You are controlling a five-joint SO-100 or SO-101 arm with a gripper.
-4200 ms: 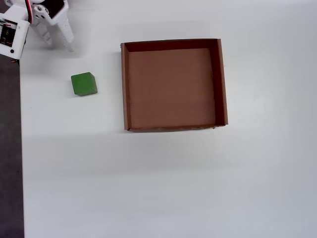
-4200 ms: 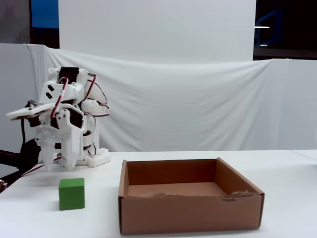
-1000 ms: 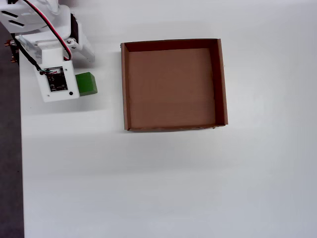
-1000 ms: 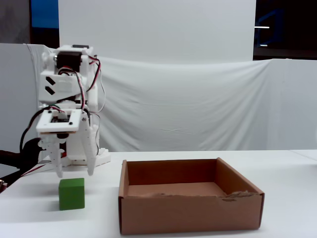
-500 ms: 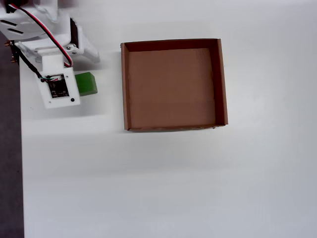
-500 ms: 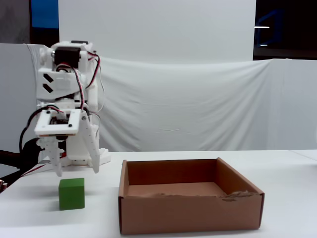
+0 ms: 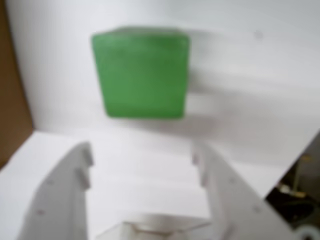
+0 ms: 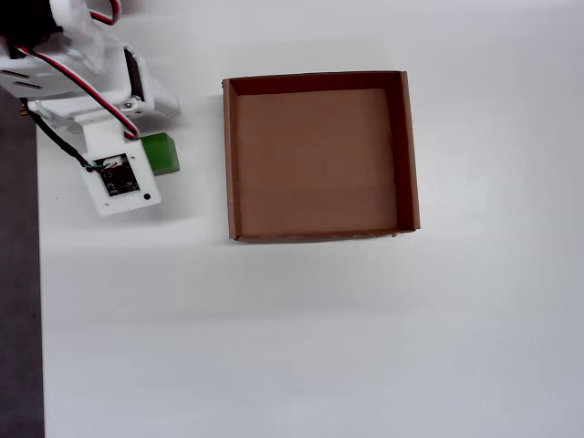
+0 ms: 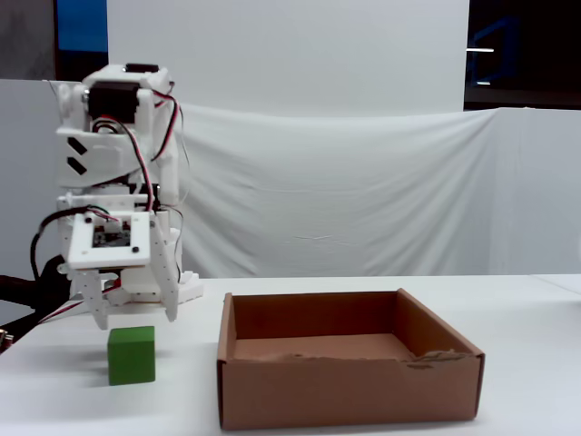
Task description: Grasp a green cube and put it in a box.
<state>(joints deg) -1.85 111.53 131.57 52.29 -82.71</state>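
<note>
The green cube (image 7: pixel 141 74) lies on the white table, and the wrist view shows it just ahead of my open gripper (image 7: pixel 141 155), with nothing between the fingers. From the side, the gripper (image 9: pixel 134 318) hangs just behind the cube (image 9: pixel 132 355), its fingertips a little beyond the top face and spread wider than the cube. From above, the arm (image 8: pixel 82 73) and its wrist board cover the cube's left part (image 8: pixel 162 153). The brown cardboard box (image 8: pixel 228 164) stands empty to the right of the cube, with its front wall (image 9: pixel 349 392) showing in the fixed view.
The table's left edge borders a dark strip (image 8: pixel 18 274). The arm's base (image 9: pixel 177 289) sits at the back left, before a white cloth backdrop. A sliver of the box wall (image 7: pixel 12 115) shows at the left of the wrist view.
The arm has come from the back left to stand just behind the cube, and its wrist has shifted a little forward in the last second. The jaws stay open. Cube and box have not moved.
</note>
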